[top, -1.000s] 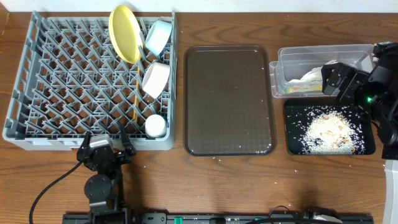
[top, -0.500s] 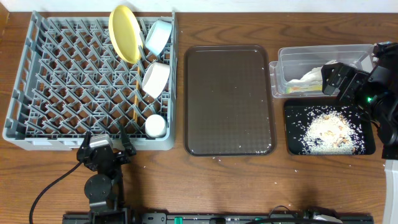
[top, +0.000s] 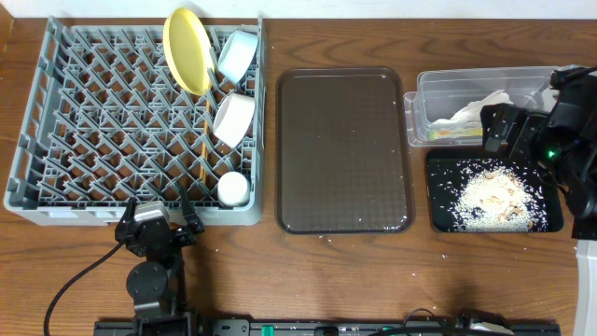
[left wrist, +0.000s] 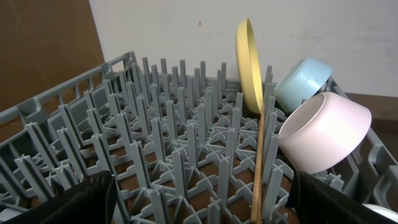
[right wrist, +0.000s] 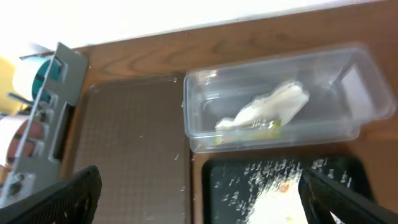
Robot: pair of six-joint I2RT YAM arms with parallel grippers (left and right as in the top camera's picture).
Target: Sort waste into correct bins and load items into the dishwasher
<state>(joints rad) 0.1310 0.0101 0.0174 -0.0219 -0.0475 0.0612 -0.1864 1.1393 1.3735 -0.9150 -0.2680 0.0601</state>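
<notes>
The grey rack (top: 103, 131) holds the yellow plate (top: 187, 49) on edge, the light blue bowl (top: 237, 54) and the white bowl (top: 233, 119) tipped on pegs. It also holds the white cup (top: 233, 189) and the chopsticks (top: 202, 149). The napkin (top: 471, 110) and the wrapper (top: 448, 133) lie in the clear tub (top: 429, 89). The crumbs (top: 490, 194) lie in the black tray (top: 437, 222) just beside it.

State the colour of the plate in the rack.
Yellow; the plate shows best in the left wrist view.

The large square grey plastic dish rack (top: 131, 121) sits at the left, with the dark brown serving tray (top: 343, 149) just right of it. Farther right, the clear rectangular plastic tub (top: 480, 86) stands behind the shallow black rectangular tray (top: 440, 191). Along the rack's right side, from back to front, are the round yellow plate (top: 187, 49) with the light blue bowl (top: 237, 54) to its right, then the white bowl (top: 234, 118), the thin wooden chopsticks (top: 201, 154) and the small white cup (top: 232, 189). The crumpled white paper napkin (top: 466, 114) lies in the tub, and the pale rice-like crumbs (top: 494, 196) lie in the black tray.
</notes>
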